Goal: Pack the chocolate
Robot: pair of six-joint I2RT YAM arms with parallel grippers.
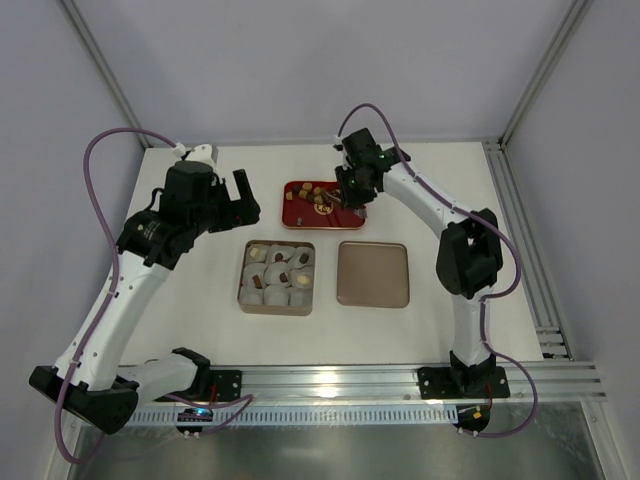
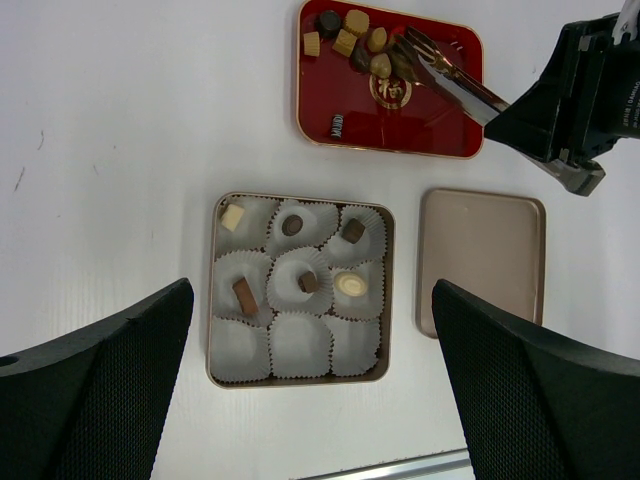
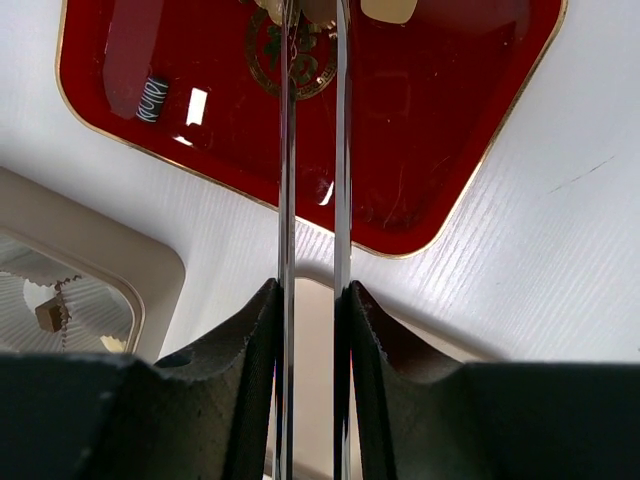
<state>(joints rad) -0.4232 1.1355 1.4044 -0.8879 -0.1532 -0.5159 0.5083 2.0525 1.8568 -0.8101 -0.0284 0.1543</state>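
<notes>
Several loose chocolate pieces [image 2: 345, 40], dark, tan and cream, lie at the far end of a red tray [image 1: 300, 215]. My right gripper [image 1: 352, 190] is shut on metal tongs [image 2: 450, 75], whose tips reach among those pieces. The wrist view shows the tong blades [image 3: 312, 150] between my fingers [image 3: 240, 380], and whether they hold a piece is hidden. A tan tin [image 2: 212, 300] holds white paper cups, several with a chocolate [image 2: 309, 282]. The near row of cups is empty. My left gripper [image 2: 310, 400] is open and empty, high up near the tin's far left corner.
The tin's tan lid [image 1: 373, 273] lies flat to the right of the tin [image 1: 276, 278], just in front of the red tray. A dark striped piece [image 3: 152, 98] sits alone at the tray's near left. A metal rail [image 1: 400, 380] runs along the near table edge.
</notes>
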